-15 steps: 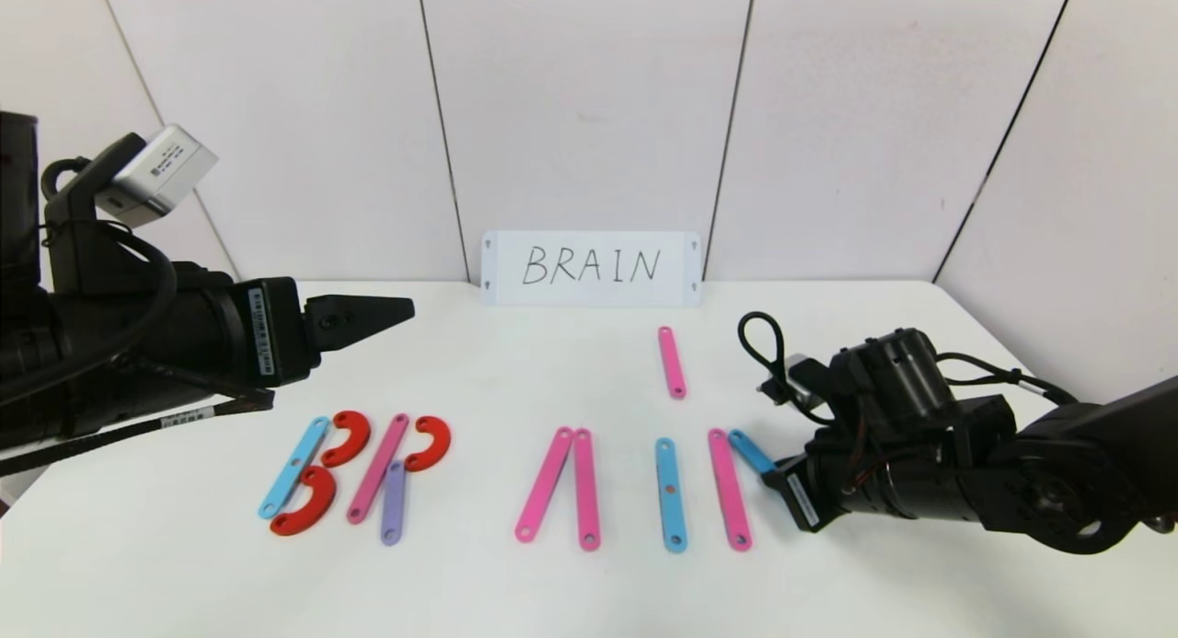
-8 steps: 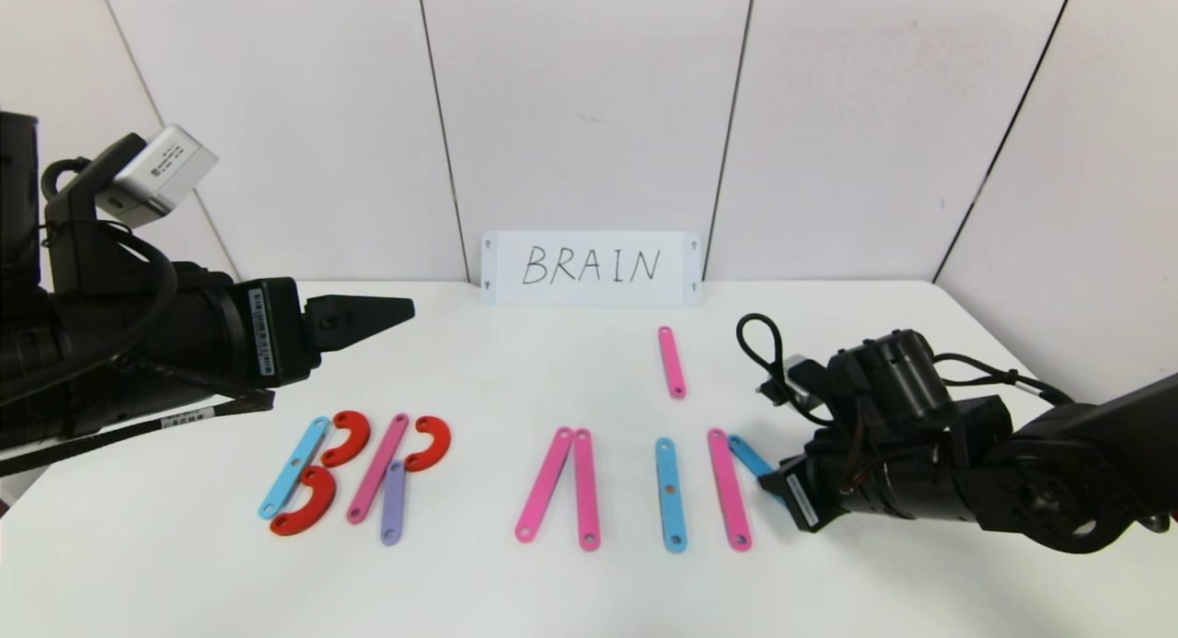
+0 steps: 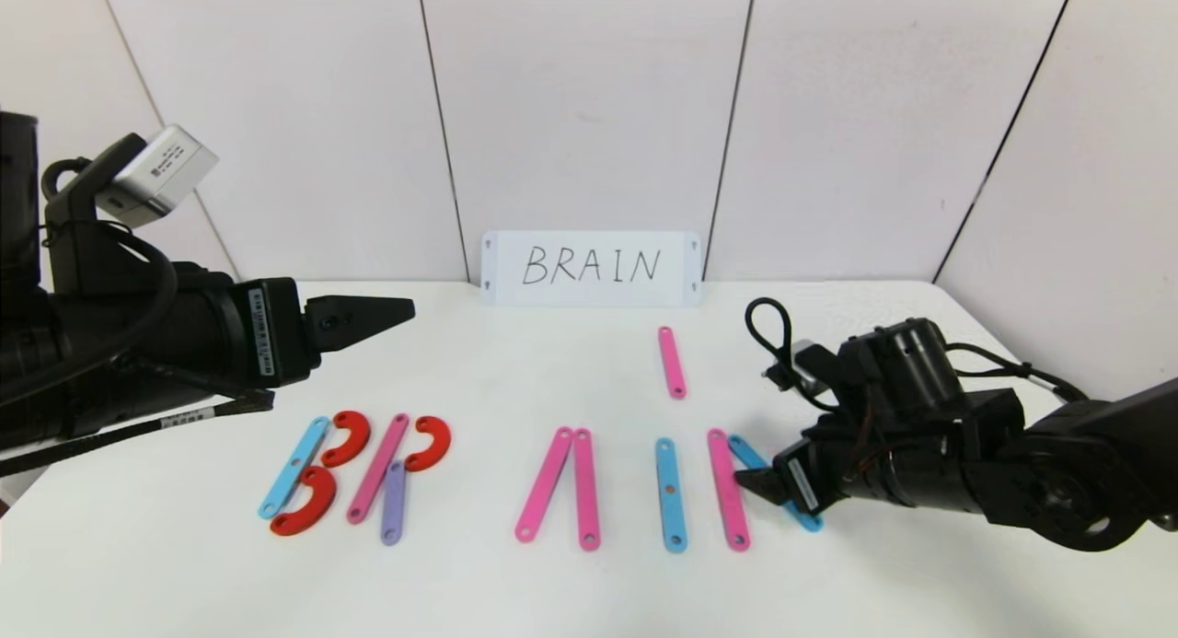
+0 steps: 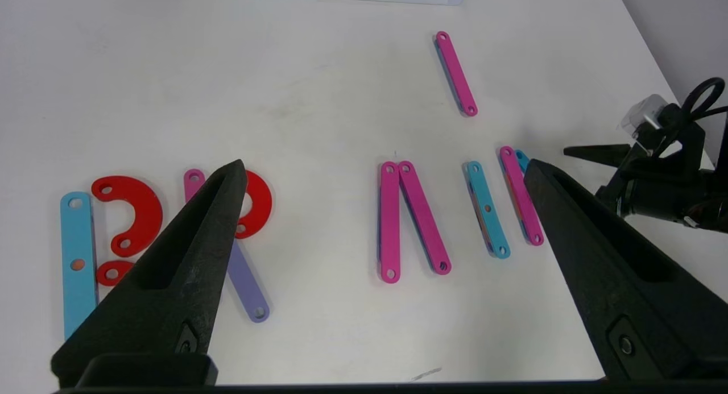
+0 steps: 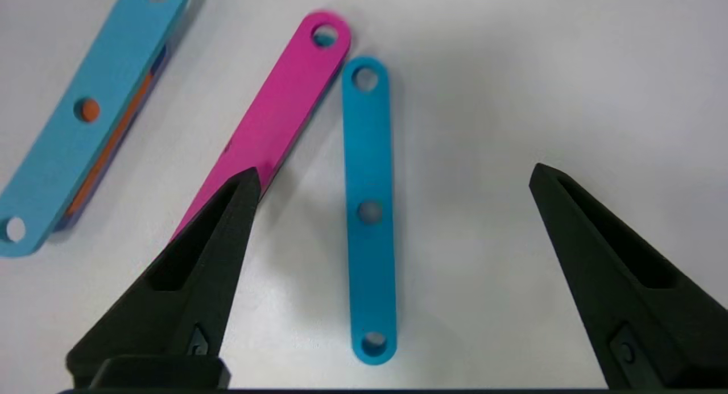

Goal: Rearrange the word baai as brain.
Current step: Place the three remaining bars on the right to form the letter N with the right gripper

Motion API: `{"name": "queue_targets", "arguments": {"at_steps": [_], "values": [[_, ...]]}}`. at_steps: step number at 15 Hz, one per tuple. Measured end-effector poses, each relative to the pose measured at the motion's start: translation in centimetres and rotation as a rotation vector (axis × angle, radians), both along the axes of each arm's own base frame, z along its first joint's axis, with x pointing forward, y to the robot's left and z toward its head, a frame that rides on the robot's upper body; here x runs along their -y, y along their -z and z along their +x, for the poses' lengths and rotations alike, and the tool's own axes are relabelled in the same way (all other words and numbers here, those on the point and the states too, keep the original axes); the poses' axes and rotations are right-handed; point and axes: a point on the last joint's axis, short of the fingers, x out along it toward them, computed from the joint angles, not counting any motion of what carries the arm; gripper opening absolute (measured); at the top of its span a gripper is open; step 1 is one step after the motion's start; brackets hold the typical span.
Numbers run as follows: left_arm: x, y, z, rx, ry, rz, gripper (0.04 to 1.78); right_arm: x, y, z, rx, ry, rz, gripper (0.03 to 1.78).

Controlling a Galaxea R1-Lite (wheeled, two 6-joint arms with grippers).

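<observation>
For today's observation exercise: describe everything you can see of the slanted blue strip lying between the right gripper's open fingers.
The blue strip is a flat, matte, plastic-looking bar with rounded ends and three holes, one at each end and one in the middle. It lies flat on the white table, slanting away from the pink strip beside it, their far ends close, contact unclear. The right gripper straddles it with fingers open, touching nothing of it.

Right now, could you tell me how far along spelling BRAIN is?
B, R and I look formed. In hand: the right claw, open, hovers over the blue diagonal strip laid beside N's pink upright. Left: A lacks its crossbar, N a second upright; a spare pink strip waits.
</observation>
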Motion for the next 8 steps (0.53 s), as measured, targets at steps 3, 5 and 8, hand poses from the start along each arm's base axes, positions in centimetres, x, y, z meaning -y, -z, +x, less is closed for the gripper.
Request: {"name": "queue_targets", "arguments": {"at_steps": [3, 5, 8], "values": [[0.0, 0.0, 0.0, 0.0, 0.0, 0.0, 1.7, 0.9, -1.4, 0.3, 0.059, 0.033, 0.027, 1.73], [0.0, 0.0, 0.0, 0.0, 0.0, 0.0, 1.7, 0.9, -2.1, 0.6, 0.087, 0.037, 0.04, 1.73], [0.0, 0.0, 0.0, -0.001, 0.0, 0.0, 1.7, 0.0, -2.7, 1.7, 0.117, 0.024, 0.061, 1.73]]}}
